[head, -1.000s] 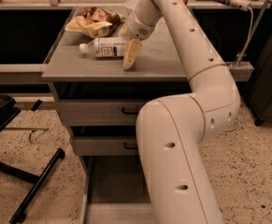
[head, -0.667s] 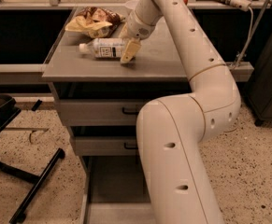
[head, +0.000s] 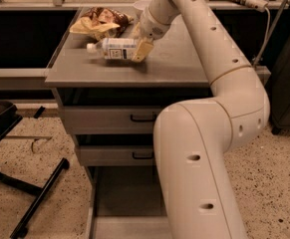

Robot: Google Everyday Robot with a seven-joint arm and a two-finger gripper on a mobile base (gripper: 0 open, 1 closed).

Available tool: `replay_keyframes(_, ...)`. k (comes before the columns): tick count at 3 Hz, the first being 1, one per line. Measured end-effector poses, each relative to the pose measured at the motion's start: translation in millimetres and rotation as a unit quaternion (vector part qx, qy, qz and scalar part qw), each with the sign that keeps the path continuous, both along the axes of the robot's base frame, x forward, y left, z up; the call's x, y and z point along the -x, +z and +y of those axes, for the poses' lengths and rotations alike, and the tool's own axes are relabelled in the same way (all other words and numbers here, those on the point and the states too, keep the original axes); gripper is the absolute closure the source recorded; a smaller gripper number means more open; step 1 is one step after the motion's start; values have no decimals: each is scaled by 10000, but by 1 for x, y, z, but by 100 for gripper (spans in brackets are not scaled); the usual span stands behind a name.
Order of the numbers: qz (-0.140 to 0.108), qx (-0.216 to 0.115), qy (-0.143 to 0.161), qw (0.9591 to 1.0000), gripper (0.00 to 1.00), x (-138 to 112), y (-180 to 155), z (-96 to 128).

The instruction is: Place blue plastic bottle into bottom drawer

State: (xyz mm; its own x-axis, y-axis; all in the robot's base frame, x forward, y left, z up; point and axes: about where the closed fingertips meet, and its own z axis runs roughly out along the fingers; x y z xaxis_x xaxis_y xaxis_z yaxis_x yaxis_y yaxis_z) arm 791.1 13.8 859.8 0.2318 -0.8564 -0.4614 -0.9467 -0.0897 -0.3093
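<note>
Speckled stone flooring (head: 50, 148) runs under a grey metal cabinet whose flat top serves as my desk (head: 174, 66), with a dark counter recess behind it. Just above the desk, towards the back left, the small clear bluish plastic bottle (head: 115, 49) is held on its side, its white cap (head: 90, 47) pointing left and its white label facing up. My cream-coloured hand (head: 140, 49) is down at the bottle's right end, closed around it. Just behind the bottle sits a crumpled yellow-and-brown snack bag (head: 97, 23). My thick cream arm (head: 204, 148) curves up across the right of the cabinet front. Below the desk are two closed grey drawers with black handles (head: 104, 119), and beneath them the long shallow grey bottom drawer (head: 129, 198) is pulled out. A black chair base (head: 35, 203) stands at the left.
</note>
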Motion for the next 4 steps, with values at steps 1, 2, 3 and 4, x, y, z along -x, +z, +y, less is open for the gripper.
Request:
replay_keyframes(1,-691,-84,-10,9976,100,4,46,-9)
replay_keyframes(2,-1581,-450,-289,9860,100,33,126,-35)
replay_keyframes(3,-1837,-712,-284,9800,100,86,156,-43)
replay_keyframes(4,-1569,-962,-113,9829,100,136,127,-38)
